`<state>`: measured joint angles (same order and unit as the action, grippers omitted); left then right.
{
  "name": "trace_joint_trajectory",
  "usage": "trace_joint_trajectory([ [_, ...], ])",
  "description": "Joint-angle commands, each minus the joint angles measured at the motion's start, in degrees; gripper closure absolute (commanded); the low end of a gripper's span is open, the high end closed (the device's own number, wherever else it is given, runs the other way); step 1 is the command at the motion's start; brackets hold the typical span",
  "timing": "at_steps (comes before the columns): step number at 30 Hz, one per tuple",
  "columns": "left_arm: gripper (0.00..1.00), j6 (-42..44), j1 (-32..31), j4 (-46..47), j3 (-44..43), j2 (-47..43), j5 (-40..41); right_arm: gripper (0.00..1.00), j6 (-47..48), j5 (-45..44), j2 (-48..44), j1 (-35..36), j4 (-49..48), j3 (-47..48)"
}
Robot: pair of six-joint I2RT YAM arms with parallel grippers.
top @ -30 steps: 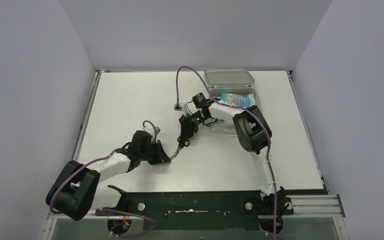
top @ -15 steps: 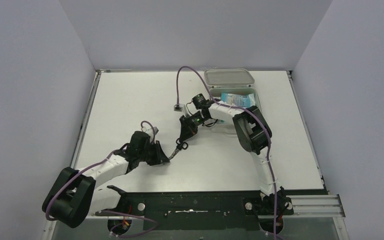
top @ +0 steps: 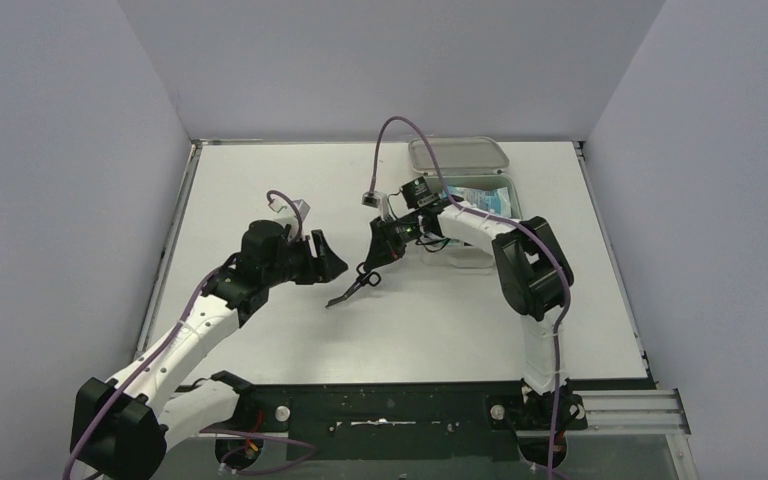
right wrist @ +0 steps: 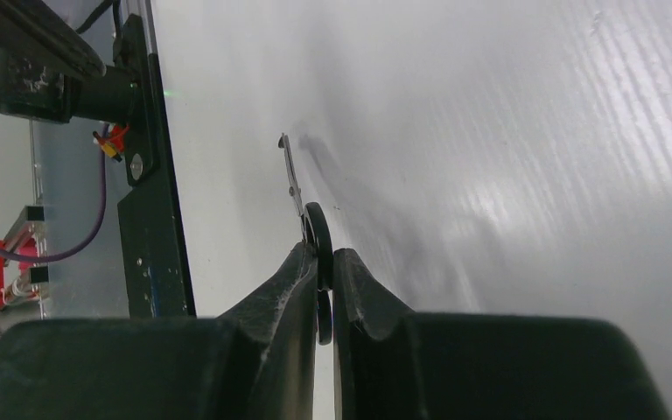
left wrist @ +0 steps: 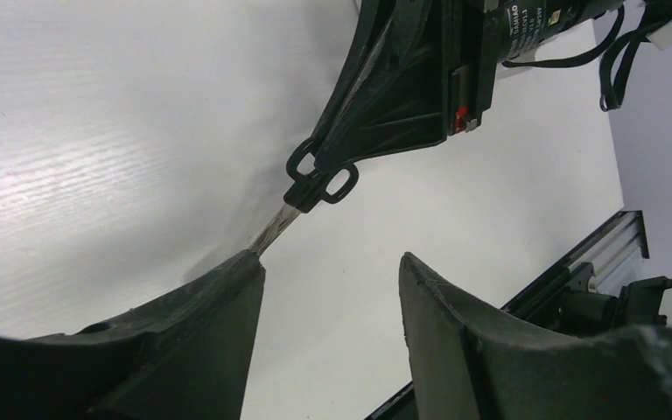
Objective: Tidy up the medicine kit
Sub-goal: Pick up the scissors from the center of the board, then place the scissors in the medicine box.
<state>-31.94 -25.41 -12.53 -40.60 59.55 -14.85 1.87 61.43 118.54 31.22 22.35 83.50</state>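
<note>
The pale grey-white square plastic medicine kit (top: 460,155) sits lid-open at the back right of the white bench (top: 260,190), just behind the right end effector (top: 371,270). That end effector is clamped on the black handles of small silver-bladed scissors (top: 353,289). The left end effector (top: 332,262), nearby, is spread wide and empty. Only the left wrist and overhead views show both handle loops, and only the overhead view shows the kit.
</note>
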Motion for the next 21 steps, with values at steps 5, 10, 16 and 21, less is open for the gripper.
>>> trace_joint_trajectory([
  [5,0.03,8.2,0.4,-5.1,-5.8,-2.5,5.7,1.00,-8.2,-2.4,-9.1,-5.4,-1.8,-0.8],
  [10,0.03,11.2,0.4,-4.0,-4.9,-3.3,7.9,1.00,-12.9,-1.9,-12.8,-10.3,-2.0,-1.3],
  [16,0.03,16.5,0.4,-2.4,-0.9,-4.1,12.8,1.00,-14.0,-4.3,-19.4,-16.9,1.7,-0.9],
  [21,0.03,18.3,0.6,-2.6,-1.5,-3.8,11.5,1.00,-12.6,-2.7,-20.1,-26.0,5.8,-0.1],
])
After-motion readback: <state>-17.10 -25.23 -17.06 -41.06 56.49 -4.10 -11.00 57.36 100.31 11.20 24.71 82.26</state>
